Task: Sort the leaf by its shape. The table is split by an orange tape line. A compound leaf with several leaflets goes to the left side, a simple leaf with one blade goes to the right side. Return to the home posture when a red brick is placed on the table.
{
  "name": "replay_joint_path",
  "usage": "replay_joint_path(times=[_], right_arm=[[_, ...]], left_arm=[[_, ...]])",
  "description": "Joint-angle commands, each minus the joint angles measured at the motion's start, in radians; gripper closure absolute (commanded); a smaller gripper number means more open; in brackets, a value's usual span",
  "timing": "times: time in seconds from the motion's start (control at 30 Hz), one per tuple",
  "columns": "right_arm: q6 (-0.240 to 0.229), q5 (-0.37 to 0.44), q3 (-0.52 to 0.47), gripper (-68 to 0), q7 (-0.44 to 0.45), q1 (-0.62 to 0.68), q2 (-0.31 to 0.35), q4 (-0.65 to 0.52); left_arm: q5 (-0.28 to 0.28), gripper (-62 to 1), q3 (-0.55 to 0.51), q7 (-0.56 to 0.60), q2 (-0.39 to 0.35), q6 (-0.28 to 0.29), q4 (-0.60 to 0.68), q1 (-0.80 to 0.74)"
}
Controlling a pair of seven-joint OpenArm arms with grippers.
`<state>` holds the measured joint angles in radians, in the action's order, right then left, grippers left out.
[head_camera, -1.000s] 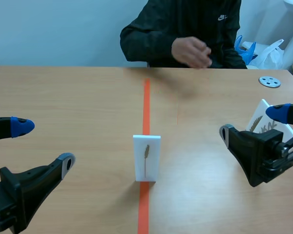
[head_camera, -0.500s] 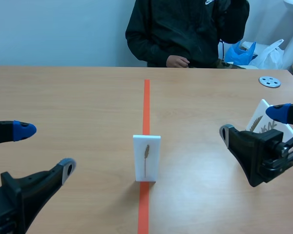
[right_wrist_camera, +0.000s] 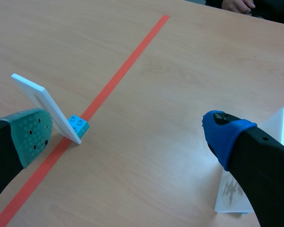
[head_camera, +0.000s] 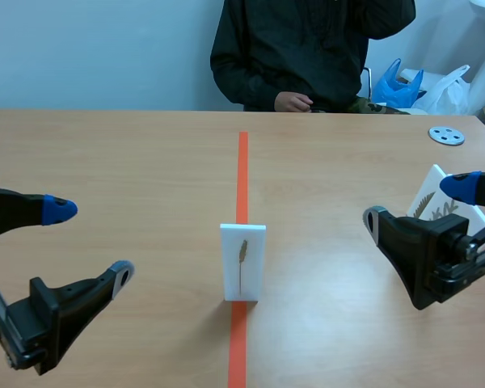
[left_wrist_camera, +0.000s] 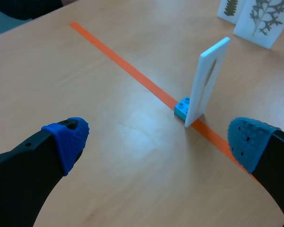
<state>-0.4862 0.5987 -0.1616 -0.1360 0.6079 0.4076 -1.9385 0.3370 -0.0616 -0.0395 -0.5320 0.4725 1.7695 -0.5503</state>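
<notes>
A white card (head_camera: 243, 262) bearing one narrow leaf stands upright on the orange tape line at the table's middle, propped on a small light-blue brick (left_wrist_camera: 182, 108). The card (left_wrist_camera: 208, 79) stands ahead of my open left gripper (left_wrist_camera: 161, 139), toward its right finger. My left gripper (head_camera: 87, 246) hovers open at the left. In the right wrist view the card (right_wrist_camera: 43, 104) leans ahead of the left finger of my open right gripper (right_wrist_camera: 128, 130). My right gripper (head_camera: 416, 206) is open at the right, empty.
Leaf cards (head_camera: 438, 202) showing divided leaves stand on the right side behind my right gripper, also seen as cards (left_wrist_camera: 262, 21) from the left wrist. A grey disc (head_camera: 446, 135) lies far right. A person (head_camera: 307, 48) sits across the table, hand (head_camera: 293, 102) at its edge.
My left gripper has moved up and inward toward the card. The person drew the hand back to the table's far edge. The right arm and the card have not moved.
</notes>
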Motion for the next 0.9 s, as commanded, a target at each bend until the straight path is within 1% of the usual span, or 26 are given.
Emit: replay_joint_path(times=[0.0, 0.1, 0.3, 0.4, 0.5, 0.53, 0.67, 0.8, 0.87], right_arm=[[0.0, 0.01, -0.006, -67.9, 0.011, -0.005, 0.014, -0.018], [0.0, 0.01, -0.006, -67.9, 0.011, -0.005, 0.014, -0.018], [0.0, 0.01, -0.006, -67.9, 0.011, -0.005, 0.014, -0.018], [0.0, 0.01, -0.006, -67.9, 0.011, -0.005, 0.014, -0.018], [0.0, 0.01, -0.006, -67.9, 0.011, -0.005, 0.014, -0.018], [0.0, 0.01, -0.006, -67.9, 0.011, -0.005, 0.014, -0.018], [0.0, 0.01, -0.006, -67.9, 0.011, -0.005, 0.014, -0.018], [0.0, 0.01, -0.006, -67.9, 0.01, -0.005, 0.014, -0.018], [0.0, 0.009, -0.006, -67.9, 0.01, -0.005, 0.014, -0.018]], left_arm=[[0.006, -62.3, 0.03, 0.02, 0.005, 0.009, -0.025, 0.024], [0.006, -62.3, 0.08, 0.031, 0.005, 0.037, -0.091, 0.085], [-0.024, -62.3, 0.194, 0.096, 0.005, 0.04, -0.212, 0.202], [-0.063, -62.3, 0.251, 0.127, 0.014, 0.04, -0.267, 0.258], [-0.082, -62.3, 0.303, 0.142, 0.028, 0.04, -0.322, 0.306], [-0.098, -62.3, 0.319, 0.151, 0.035, 0.04, -0.341, 0.321], [-0.137, -62.3, 0.385, 0.19, 0.06, 0.04, -0.429, 0.378], [-0.151, -62.3, 0.445, 0.241, 0.08, 0.04, -0.514, 0.435], [-0.179, -62.3, 0.467, 0.268, 0.095, 0.04, -0.554, 0.463]])
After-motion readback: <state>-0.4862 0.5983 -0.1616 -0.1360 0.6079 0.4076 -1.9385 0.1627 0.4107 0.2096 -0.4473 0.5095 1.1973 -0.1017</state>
